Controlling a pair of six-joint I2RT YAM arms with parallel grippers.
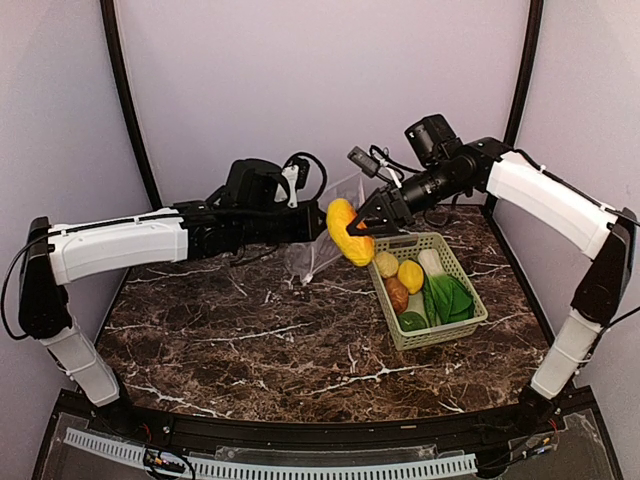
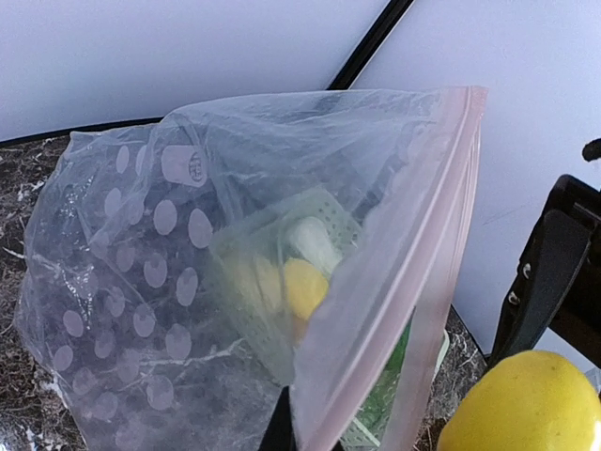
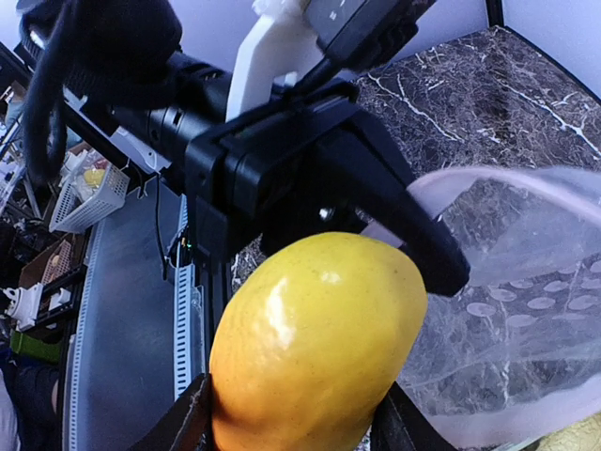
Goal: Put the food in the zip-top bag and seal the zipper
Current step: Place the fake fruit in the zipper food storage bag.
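- the right arm reaches in from the right. the right jaws are closed on a large yellow fruit, and the right wrist view shows a finger pressed against each flank of it.
- the fruit hangs in the air above the dark marbled counter. it is just beside the mouth of the zip-top bag and not inside it.
- the left arm stretches in from the left. the left jaws are pinched shut on the bag's top edge and hold it up, so the rest of the bag sags down toward the counter.
- the bag is clear and crumpled, with whitish round dots across one face.
- the zipper is a thin pinkish strip along the mouth edge. in the left wrist view it slants from the upper right down to the bottom centre. in the right wrist view the two lips of the mouth stand apart, unsealed.
- a light-green lattice basket sits on the counter to the right of the bag, under the right arm, and it shows through the clear plastic in the left wrist view.
- the basket holds a bok choy, a lemon, a paler yellow piece, a brown potato and a green pepper.
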